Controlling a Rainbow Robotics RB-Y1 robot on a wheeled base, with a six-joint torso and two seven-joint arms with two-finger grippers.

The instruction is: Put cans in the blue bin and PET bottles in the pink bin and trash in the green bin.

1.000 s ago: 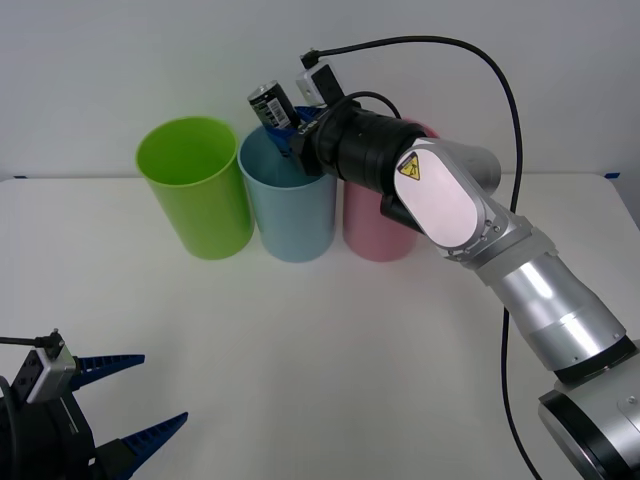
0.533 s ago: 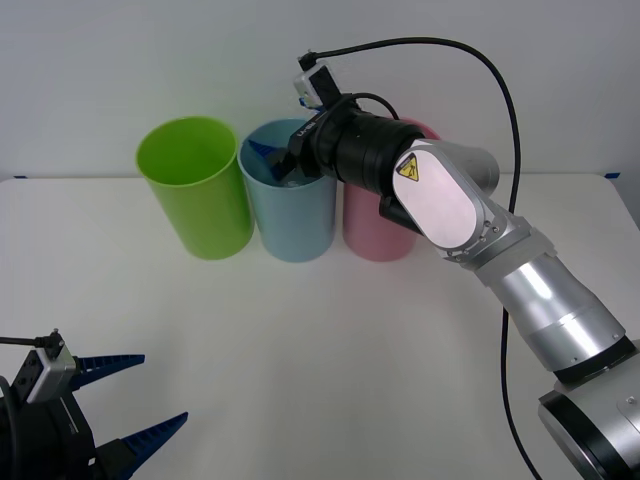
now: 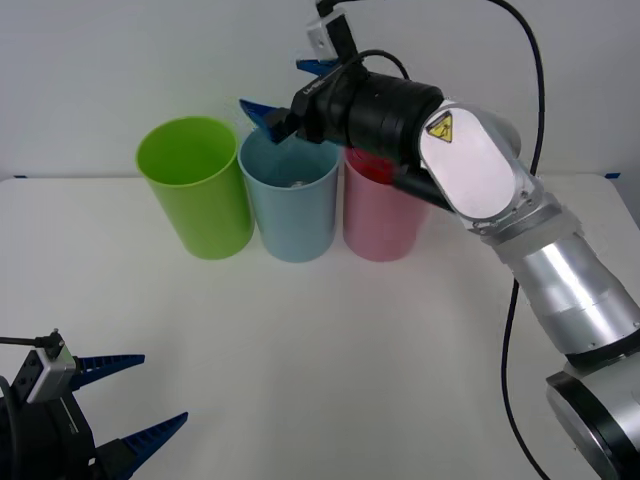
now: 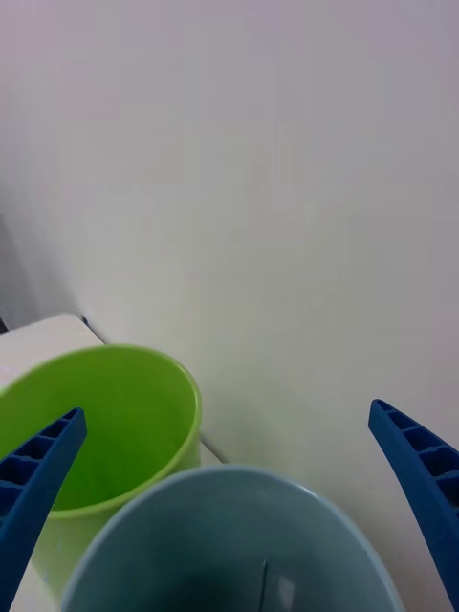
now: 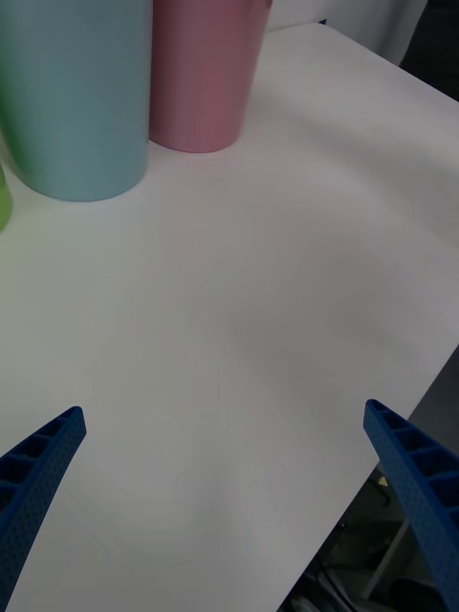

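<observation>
- The right gripper (image 3: 285, 88) hangs just above the blue bin (image 3: 291, 210), with its blue fingers (image 4: 416, 478) spread wide and nothing between them.
- A small pale thing, likely the can (image 3: 297, 184), lies inside the blue bin, below those fingers.
- The green bin (image 3: 194, 187) and pink bin (image 3: 382, 218) stand touching it on either side.
- The left gripper (image 3: 125, 400) hangs still well above the white table (image 3: 330, 360), fingers spread.

Lab test bench: bare white table (image 3: 330, 350), plain white wall (image 3: 120, 70)
</observation>
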